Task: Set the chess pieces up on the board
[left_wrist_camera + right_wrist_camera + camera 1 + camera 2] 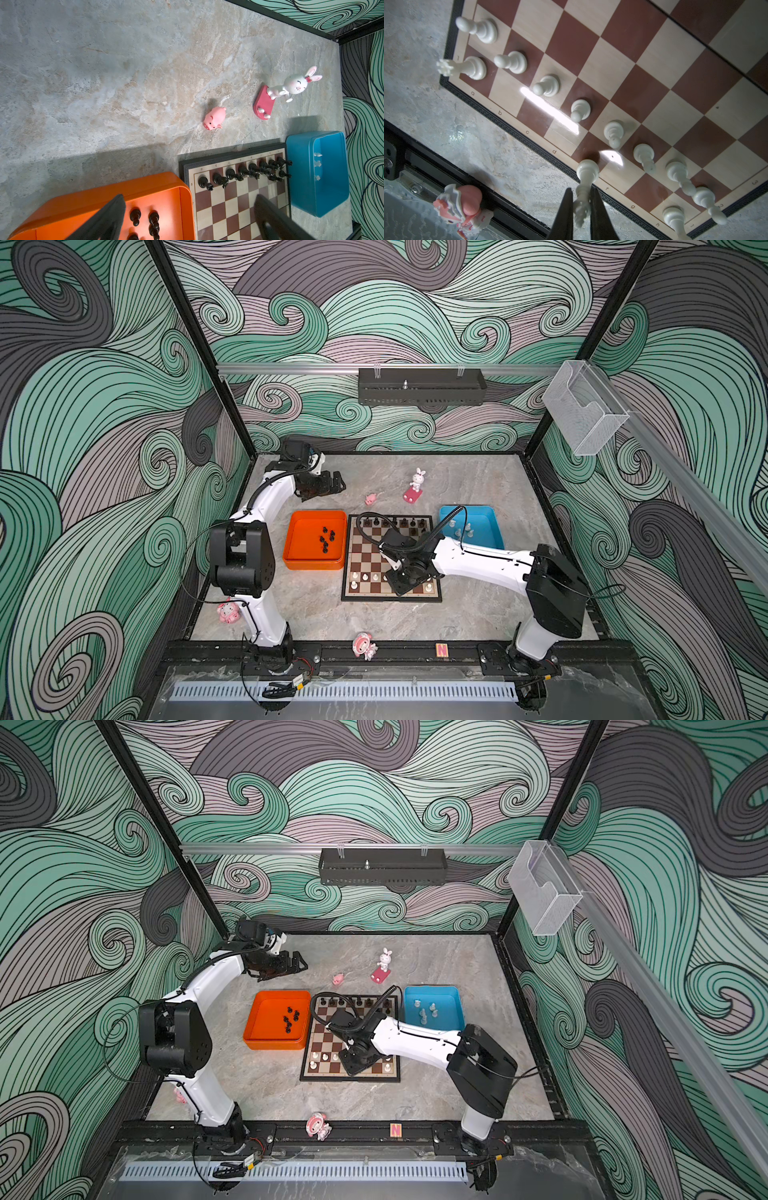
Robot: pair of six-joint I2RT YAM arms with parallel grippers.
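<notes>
**A:** Checked both top views: found the board [368,549] flat mid-table, between an orange tray [291,562] and a blue tray [496,526]. Noticed black pieces [395,523] along its far edge, white pieces [365,576] on the near rows.

**B:** Yep. Spotted the right gripper [405,580] low over those near rows, and the left gripper [336,485] well apart, past the orange tray.

**A:** Left wrist next: seeing jaws spread wide, gripping nothing, plus spare black pieces [153,220] in the orange tray.

**B:** Right wrist: seeing jaws clamped on a white piece [586,172], base over the board's near edge row. Can't tell about contact.
</notes>
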